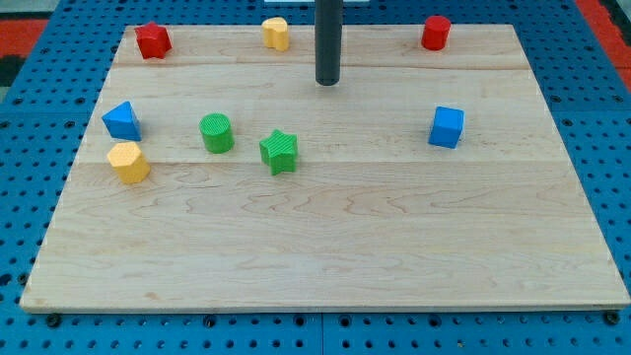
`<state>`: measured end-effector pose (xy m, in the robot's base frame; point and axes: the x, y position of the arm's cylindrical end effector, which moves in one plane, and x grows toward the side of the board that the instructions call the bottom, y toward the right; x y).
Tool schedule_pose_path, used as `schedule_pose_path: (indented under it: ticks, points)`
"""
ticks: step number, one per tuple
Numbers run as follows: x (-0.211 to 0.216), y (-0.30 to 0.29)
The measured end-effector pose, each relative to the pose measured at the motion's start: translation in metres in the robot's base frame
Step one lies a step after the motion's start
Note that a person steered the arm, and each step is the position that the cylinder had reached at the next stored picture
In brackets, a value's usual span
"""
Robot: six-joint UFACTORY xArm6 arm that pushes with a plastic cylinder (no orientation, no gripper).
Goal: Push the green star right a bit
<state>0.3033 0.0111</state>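
The green star lies left of the board's middle. A green cylinder stands just to its left, apart from it. My tip is above the star in the view and a little to its right, well apart from it and touching no block.
A wooden board lies on a blue pegboard. A blue triangle block and a yellow block sit at the left edge. A red block, a yellow block and a red cylinder line the top. A blue cube sits at the right.
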Motion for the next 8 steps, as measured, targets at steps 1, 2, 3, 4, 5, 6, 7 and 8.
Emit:
schedule_pose_path:
  ticks: [1,2,3,4,5,6,7,8]
  points:
    - [0.0,-0.001]
    - [0.0,-0.002]
    - [-0.003,-0.002]
    - [-0.01,-0.004]
    - [-0.012,-0.006]
    - [-0.012,-0.006]
    - [-0.011,-0.006]
    - [-0.011,-0.006]
